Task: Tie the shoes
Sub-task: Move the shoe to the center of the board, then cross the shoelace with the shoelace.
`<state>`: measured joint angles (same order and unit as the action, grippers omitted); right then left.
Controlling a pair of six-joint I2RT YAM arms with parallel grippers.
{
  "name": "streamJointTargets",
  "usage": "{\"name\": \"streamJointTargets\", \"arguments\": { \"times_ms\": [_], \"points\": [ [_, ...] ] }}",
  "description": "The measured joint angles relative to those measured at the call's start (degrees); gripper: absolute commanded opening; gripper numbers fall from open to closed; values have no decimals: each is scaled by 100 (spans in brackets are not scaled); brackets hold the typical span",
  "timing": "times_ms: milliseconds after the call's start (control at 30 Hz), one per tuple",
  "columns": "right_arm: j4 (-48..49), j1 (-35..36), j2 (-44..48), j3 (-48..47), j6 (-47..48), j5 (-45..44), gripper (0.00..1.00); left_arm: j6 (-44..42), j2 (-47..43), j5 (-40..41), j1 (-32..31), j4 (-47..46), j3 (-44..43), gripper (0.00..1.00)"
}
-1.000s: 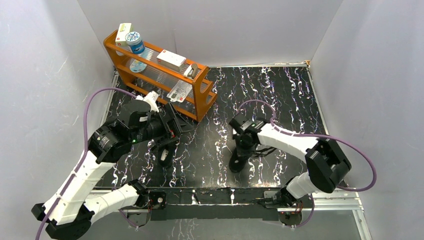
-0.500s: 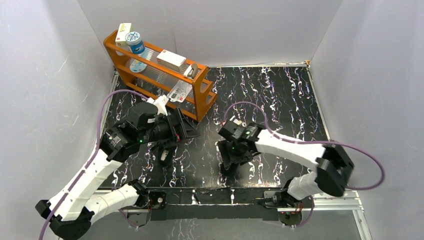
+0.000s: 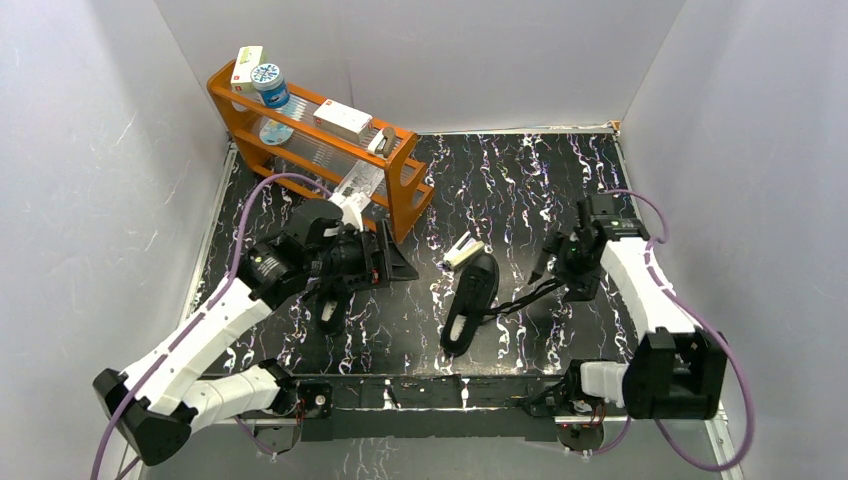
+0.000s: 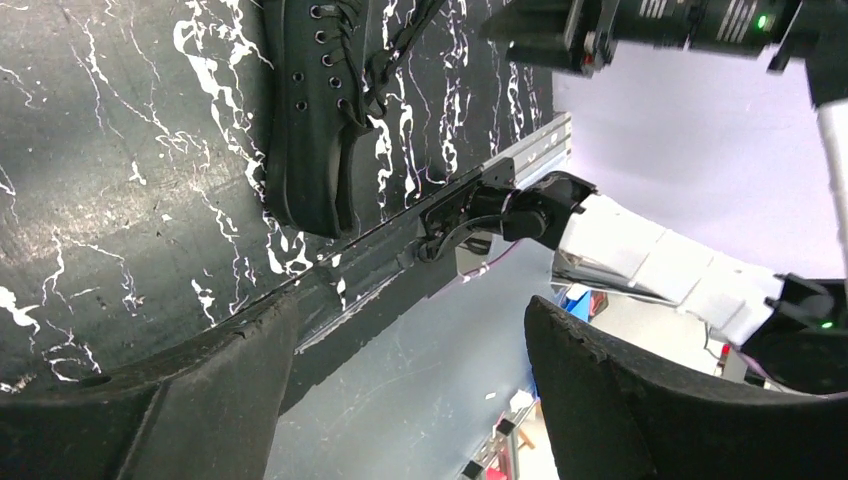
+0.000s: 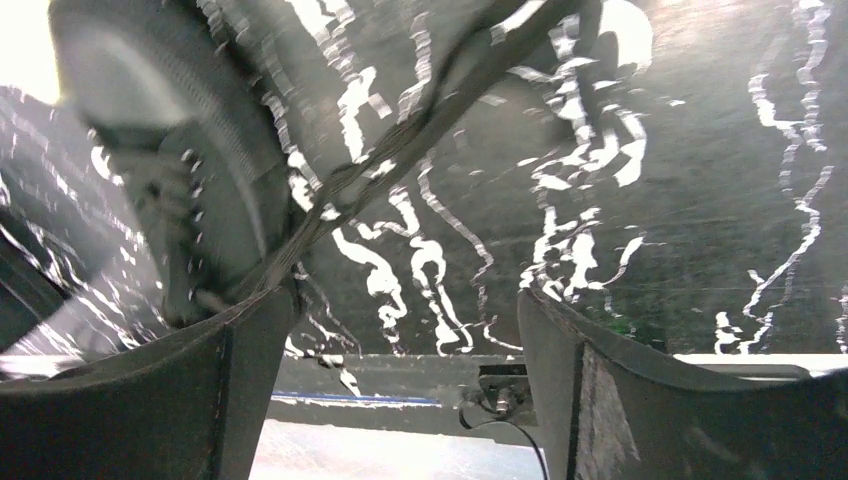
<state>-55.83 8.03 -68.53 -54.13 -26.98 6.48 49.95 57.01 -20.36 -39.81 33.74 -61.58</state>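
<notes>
One black shoe (image 3: 468, 302) lies mid-table, toe toward the far edge, and its long laces (image 3: 528, 291) trail right across the table. In the right wrist view this shoe (image 5: 190, 170) is blurred at the left, with a lace (image 5: 400, 140) running diagonally above the fingers. My right gripper (image 3: 560, 262) (image 5: 405, 310) hangs open to the right of the shoe, nothing between its fingers. The other black shoe (image 3: 328, 312) is mostly hidden under my left arm. My left gripper (image 3: 398, 258) (image 4: 410, 320) stands open and empty, left of the middle shoe (image 4: 315, 110).
A small white-and-black striped box (image 3: 460, 250) sits at the toe of the middle shoe. An orange rack (image 3: 405, 190) with bottles and boxes stands at the back left. White walls close in the sides, and a metal rail (image 3: 450, 388) runs along the near edge.
My right gripper opened, let go of the lace and swung right, away from the middle shoe. That shoe and the striped box are now uncovered. My left arm reached further right.
</notes>
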Motion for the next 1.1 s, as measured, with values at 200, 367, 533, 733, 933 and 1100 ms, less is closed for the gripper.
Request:
{"name": "streamJointTargets", "arguments": {
  "times_ms": [200,367,533,733,933,1100],
  "points": [
    [632,-1362,-844,85,516,205,78,-328,463,-264,0,-221,9,79],
    [1049,-1456,-1196,144,726,391,68,-546,470,-463,0,-369,173,79],
    [1279,-1451,-1432,142,863,431,64,-778,476,-588,0,-402,404,78],
    [1379,-1475,-1690,142,813,133,49,-901,581,-605,-2,-442,413,77],
    [1613,-1482,-1784,138,726,31,38,-990,778,-616,-2,-457,413,77],
    [1735,-1482,-2026,0,656,125,38,-1043,820,-643,-2,-459,413,77]
  ]
}}
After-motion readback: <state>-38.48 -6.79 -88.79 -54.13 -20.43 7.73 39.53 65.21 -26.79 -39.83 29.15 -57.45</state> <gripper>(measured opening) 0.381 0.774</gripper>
